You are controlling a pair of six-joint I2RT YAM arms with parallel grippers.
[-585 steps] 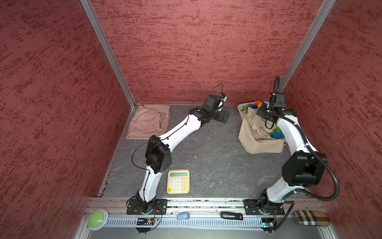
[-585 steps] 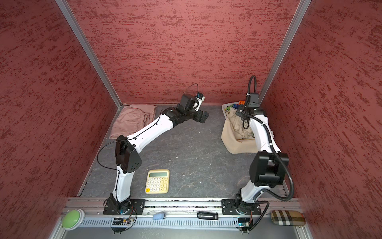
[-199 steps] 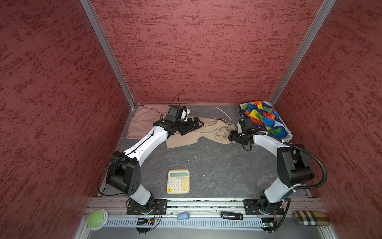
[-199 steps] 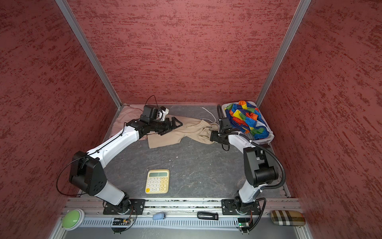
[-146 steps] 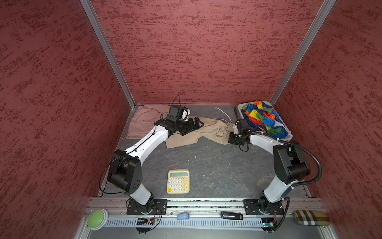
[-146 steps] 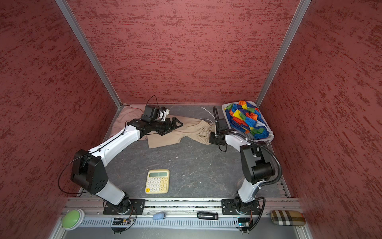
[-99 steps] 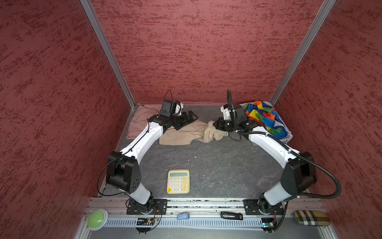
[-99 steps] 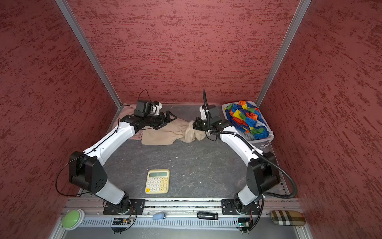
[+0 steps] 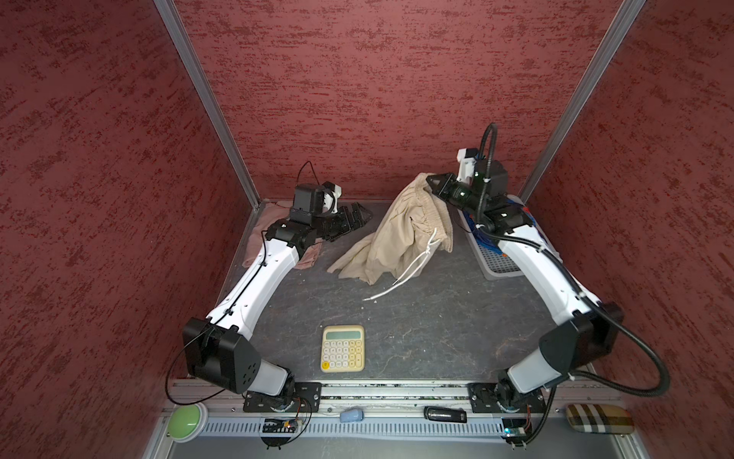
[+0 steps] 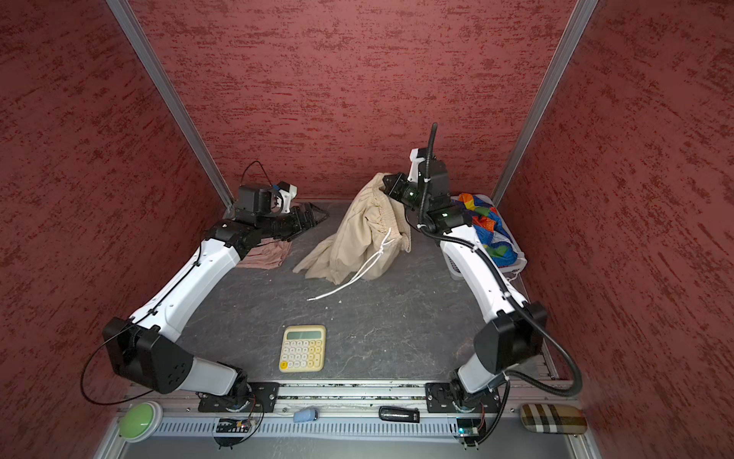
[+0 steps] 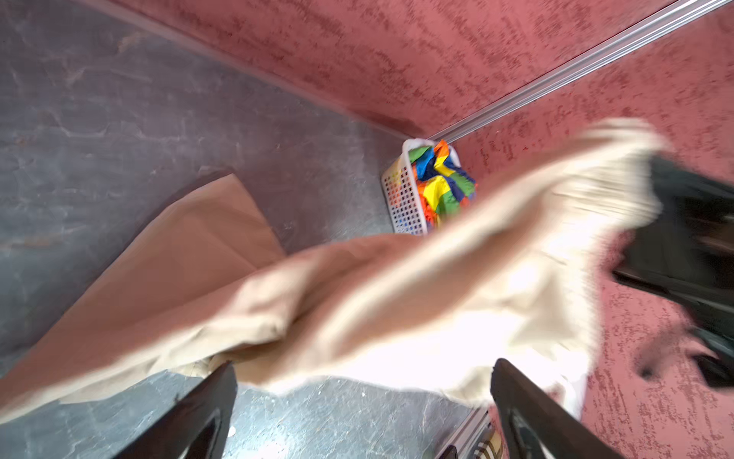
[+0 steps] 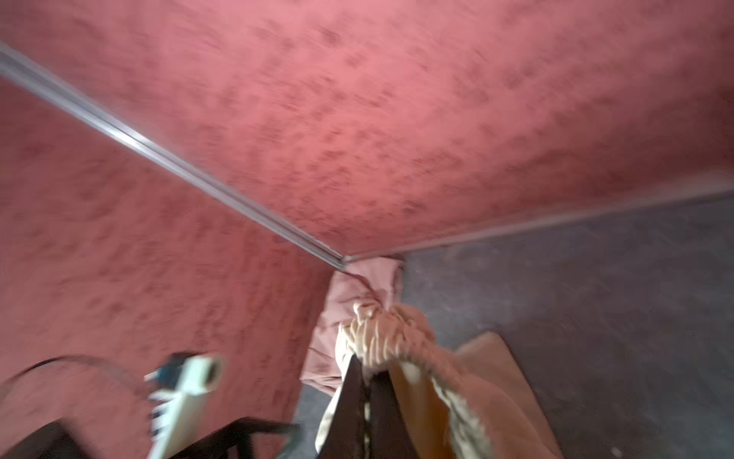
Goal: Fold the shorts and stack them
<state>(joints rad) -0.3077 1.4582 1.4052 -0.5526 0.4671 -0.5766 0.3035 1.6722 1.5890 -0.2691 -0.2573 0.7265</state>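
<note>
The beige shorts hang by the waistband from the right end effector, pinched shut on them at one o'clock of the tabletop, hems resting on it. The left end effector, spread wide at eleven o'clock, should take the waistband's free corner so the pair lies flat for folding.

The drawstring shorts hang at the back middle, their lower end on the desk. Left of them, in the back corner, lie other shorts. To the right is a basket with a third pair inside. A calculator lies in front.
</note>
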